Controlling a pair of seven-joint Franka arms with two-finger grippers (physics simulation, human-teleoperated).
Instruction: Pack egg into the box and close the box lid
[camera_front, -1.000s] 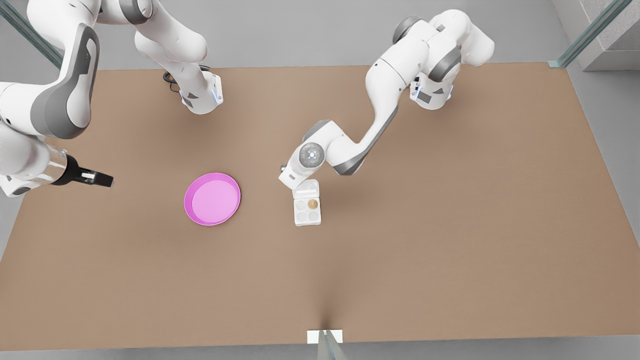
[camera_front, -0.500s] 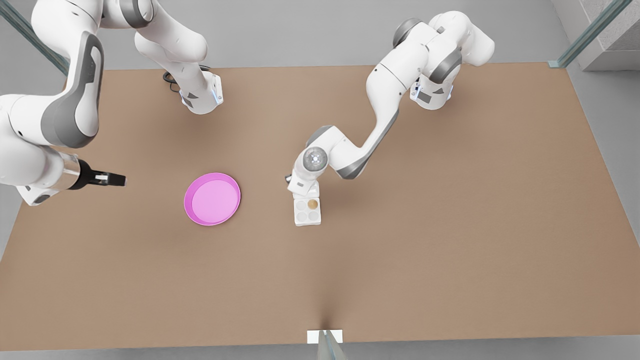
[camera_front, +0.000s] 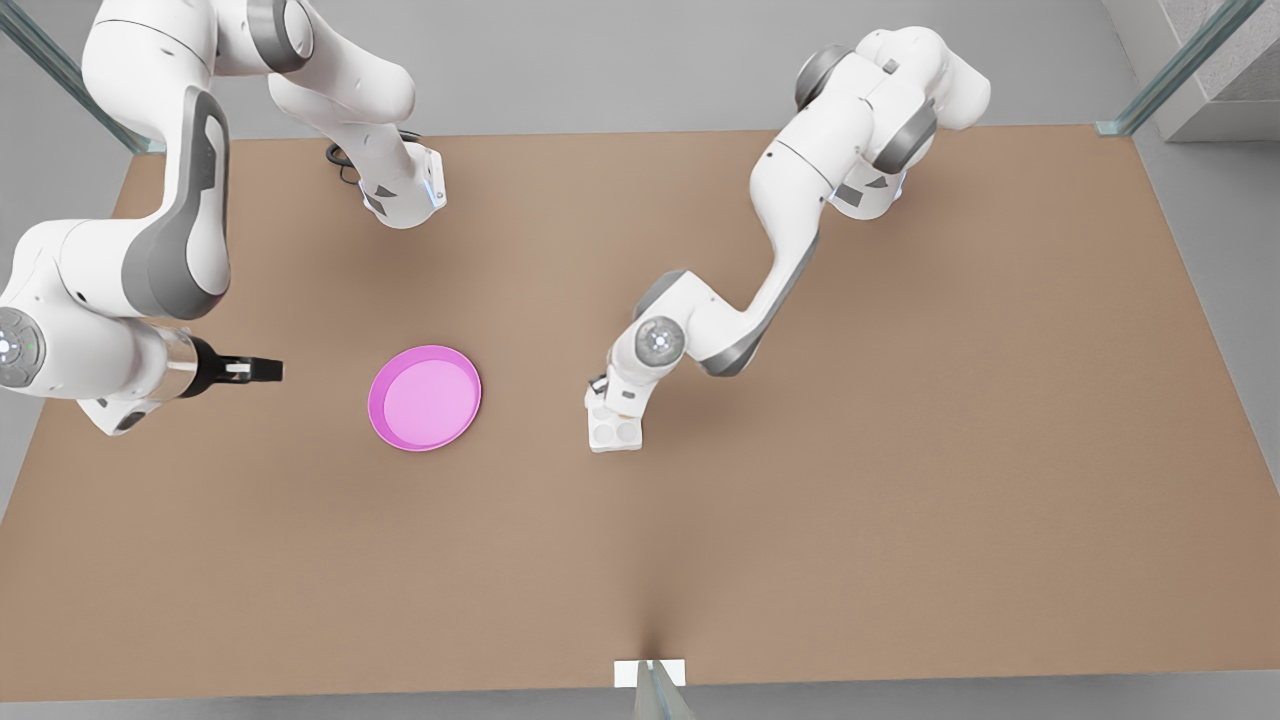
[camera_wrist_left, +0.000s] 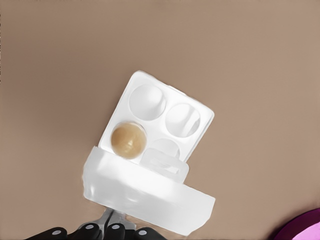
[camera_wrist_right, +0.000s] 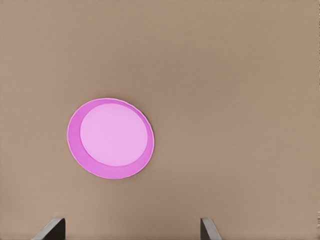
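The white box (camera_wrist_left: 165, 107) lies on the table with its four cups showing. The tan egg (camera_wrist_left: 128, 140) sits in one of the two cups nearest the hinge. The box lid (camera_wrist_left: 145, 192) stands half raised and leans over the hinge side. My left gripper (camera_wrist_left: 114, 218) is right behind the lid's outer edge, shut on it. In the front view this arm's wrist covers the lid and the egg, leaving the box's (camera_front: 615, 434) front cups in sight. My right gripper (camera_front: 265, 370) hangs open at the front view's left, apart from the box.
A round pink plate (camera_front: 425, 397) lies bare between the two grippers, also ahead of the right gripper's fingers (camera_wrist_right: 50, 229) as the plate (camera_wrist_right: 111, 138). Both arm bases stand at the table's far edge. A small white marker (camera_front: 650, 672) sits at the near edge.
The left arm moved over the box and the lid rose from flat on the table to half raised. The right gripper slid toward the pink plate.
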